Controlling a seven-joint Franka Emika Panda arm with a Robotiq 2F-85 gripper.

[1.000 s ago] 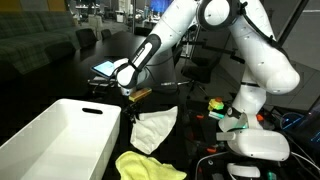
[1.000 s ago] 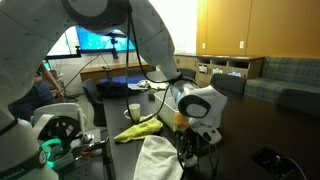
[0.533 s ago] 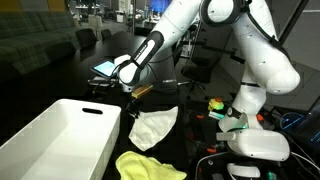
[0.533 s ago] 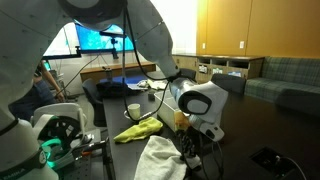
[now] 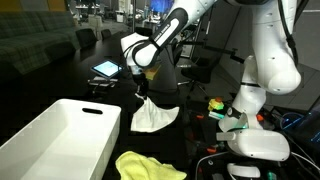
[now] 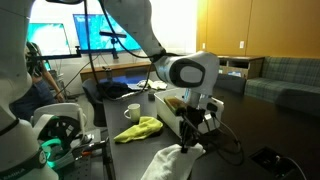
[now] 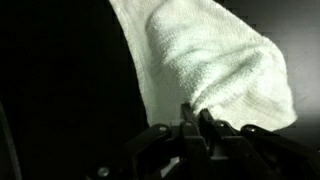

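Wrist view: white towel (image 7: 215, 65) corner tight btw fingers (image 7: 186, 126), rest past them.

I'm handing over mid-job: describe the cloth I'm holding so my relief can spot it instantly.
Start at the large white bin on the dark table. Just beside it, the gripper pinches a white towel by one corner, so it hangs in a peak. It is the white terry one held up by the arm, not the yellow cloth lying crumpled and loose nearby.
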